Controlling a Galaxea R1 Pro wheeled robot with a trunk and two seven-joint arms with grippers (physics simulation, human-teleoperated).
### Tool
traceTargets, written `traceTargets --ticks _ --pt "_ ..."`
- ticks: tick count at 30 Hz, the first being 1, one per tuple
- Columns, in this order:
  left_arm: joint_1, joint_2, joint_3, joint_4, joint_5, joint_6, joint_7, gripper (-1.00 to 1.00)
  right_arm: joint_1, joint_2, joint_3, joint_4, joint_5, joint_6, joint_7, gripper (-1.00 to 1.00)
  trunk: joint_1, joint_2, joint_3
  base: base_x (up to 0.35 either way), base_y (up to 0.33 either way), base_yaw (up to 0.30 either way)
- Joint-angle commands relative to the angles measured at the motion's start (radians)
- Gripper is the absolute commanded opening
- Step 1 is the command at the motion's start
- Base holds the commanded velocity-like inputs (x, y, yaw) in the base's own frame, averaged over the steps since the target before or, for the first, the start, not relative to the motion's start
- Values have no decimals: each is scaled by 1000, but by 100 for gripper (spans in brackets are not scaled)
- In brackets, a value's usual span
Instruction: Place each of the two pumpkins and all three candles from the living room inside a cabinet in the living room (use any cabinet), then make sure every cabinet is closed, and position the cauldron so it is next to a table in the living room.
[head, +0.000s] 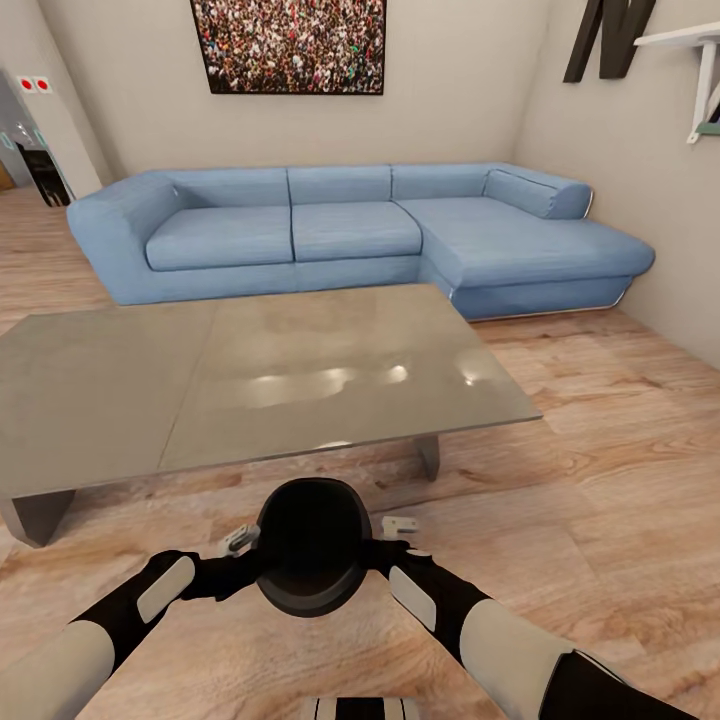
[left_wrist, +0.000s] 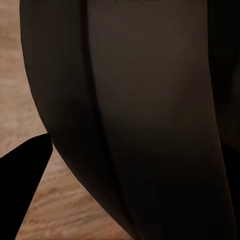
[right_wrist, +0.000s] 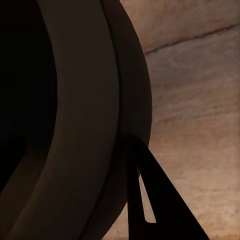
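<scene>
Dark letters (head: 612, 35), only partly readable, hang far right above the blue sofa (head: 350, 235), while both grippers (head: 240, 540) (head: 398, 524) pinch the cauldron (head: 312, 545) just near the table (head: 250, 375).

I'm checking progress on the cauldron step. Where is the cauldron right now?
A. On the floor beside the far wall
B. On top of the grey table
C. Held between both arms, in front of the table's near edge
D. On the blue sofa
C: the head view shows the black cauldron between the left gripper and right gripper, just short of the grey table.
</scene>
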Motion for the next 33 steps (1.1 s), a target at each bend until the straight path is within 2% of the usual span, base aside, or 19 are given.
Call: traceTargets --ticks 1,33 --pt "-1 1 -2 0 0 0 -3 -100 -1 0 11 -16 -9 2 41 -100 0 0 -1 74 0 0" --pt "-1 1 -2 -2 1 0 -3 -100 -1 0 11 -16 -8 4 41 -100 0 0 -1 41 0 0"
